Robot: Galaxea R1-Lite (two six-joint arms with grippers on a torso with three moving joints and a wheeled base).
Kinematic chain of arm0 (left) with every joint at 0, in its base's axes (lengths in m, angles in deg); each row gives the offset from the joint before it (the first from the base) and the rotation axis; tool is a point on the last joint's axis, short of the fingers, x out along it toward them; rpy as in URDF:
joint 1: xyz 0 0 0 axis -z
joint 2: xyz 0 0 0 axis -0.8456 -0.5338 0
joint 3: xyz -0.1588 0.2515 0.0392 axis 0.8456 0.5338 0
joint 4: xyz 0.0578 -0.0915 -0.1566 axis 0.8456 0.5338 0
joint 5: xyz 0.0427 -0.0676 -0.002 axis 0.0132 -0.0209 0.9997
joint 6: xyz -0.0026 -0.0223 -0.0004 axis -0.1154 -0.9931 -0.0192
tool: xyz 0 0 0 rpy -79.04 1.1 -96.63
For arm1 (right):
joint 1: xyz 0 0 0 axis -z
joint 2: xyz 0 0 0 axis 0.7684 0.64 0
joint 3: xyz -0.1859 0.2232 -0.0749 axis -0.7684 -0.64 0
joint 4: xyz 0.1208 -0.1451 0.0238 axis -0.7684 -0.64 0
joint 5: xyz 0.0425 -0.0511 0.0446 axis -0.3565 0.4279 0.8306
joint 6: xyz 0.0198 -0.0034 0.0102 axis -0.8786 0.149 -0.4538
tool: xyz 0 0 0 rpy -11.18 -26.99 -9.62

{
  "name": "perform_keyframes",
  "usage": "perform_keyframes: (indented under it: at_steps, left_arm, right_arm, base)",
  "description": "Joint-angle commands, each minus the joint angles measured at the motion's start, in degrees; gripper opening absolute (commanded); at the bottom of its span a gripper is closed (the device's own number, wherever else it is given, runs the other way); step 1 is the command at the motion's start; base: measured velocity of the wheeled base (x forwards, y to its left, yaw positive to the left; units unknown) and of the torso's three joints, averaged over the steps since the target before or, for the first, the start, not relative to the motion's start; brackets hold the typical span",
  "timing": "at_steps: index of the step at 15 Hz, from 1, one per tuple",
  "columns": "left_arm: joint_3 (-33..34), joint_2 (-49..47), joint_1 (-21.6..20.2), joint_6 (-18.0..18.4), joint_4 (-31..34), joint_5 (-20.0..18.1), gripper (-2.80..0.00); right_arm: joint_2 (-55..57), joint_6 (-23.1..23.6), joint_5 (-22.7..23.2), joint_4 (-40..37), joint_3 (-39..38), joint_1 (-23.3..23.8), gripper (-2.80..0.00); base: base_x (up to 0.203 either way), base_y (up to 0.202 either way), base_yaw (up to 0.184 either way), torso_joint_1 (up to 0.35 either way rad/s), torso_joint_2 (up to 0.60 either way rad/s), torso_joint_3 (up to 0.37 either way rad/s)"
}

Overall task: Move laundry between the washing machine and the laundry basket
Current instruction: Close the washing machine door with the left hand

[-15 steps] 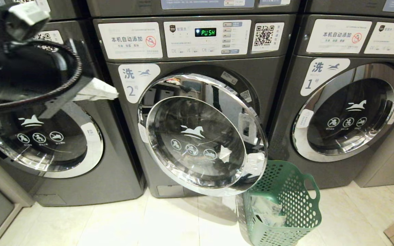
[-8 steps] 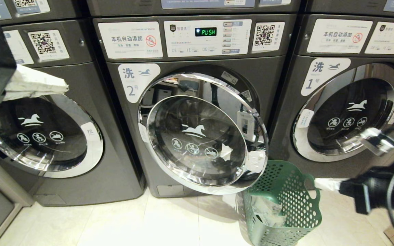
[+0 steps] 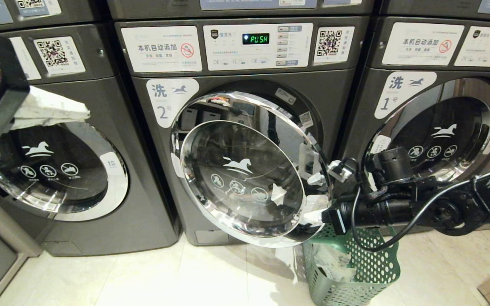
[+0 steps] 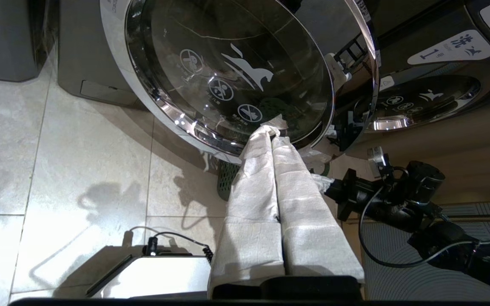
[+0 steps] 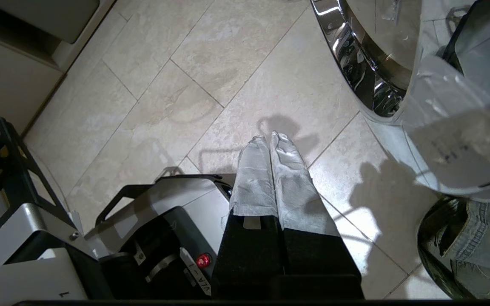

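The middle washing machine (image 3: 245,63), marked 2, has its round glass door (image 3: 245,178) swung partly open. A green laundry basket (image 3: 377,272) stands on the floor below the door's right edge, with pale laundry (image 3: 330,261) inside. Denim laundry (image 5: 474,250) shows in the basket in the right wrist view. My right gripper (image 3: 311,217) (image 5: 270,138) is shut and empty, its white-wrapped tips at the door's lower right rim, above the basket. My left gripper (image 3: 83,112) (image 4: 270,131) is shut and empty, held high at the left in front of the left machine.
Closed washers stand on either side: one on the left (image 3: 53,170), one marked 1 on the right (image 3: 436,140). The open door overhangs the tiled floor (image 3: 164,276). My own base (image 5: 100,238) sits under the right arm.
My right arm has come in from the right and swept left to the door's lower right edge. My left arm has stayed at the far left. The door has barely moved.
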Motion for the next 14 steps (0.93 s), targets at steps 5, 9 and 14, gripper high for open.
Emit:
perform_keyframes:
  at_steps: [5, 9, 14]
  left_arm:
    - [0.4, -0.4, -0.4, -0.2, 0.2, 0.2, -2.8]
    - [0.4, -0.1, -0.6, -0.2, 0.1, 0.2, -2.8]
    - [0.4, 0.2, -2.9, 0.2, 0.2, 0.2, -2.8]
  right_arm:
    - [6.2, 1.0, -4.6, 5.0, 2.1, -0.1, -2.8]
    - [7.1, 3.5, -8.7, 5.2, 2.3, 0.3, -2.8]
    - [9.6, 3.6, -17.7, 5.2, 6.1, 0.7, -2.8]
  base:
    - [0.0, 0.0, 0.0, 0.0, 0.0, 0.0]
    - [0.0, 0.0, 0.0, 0.0, 0.0, 0.0]
    - [0.0, 0.0, 0.0, 0.0, 0.0, 0.0]
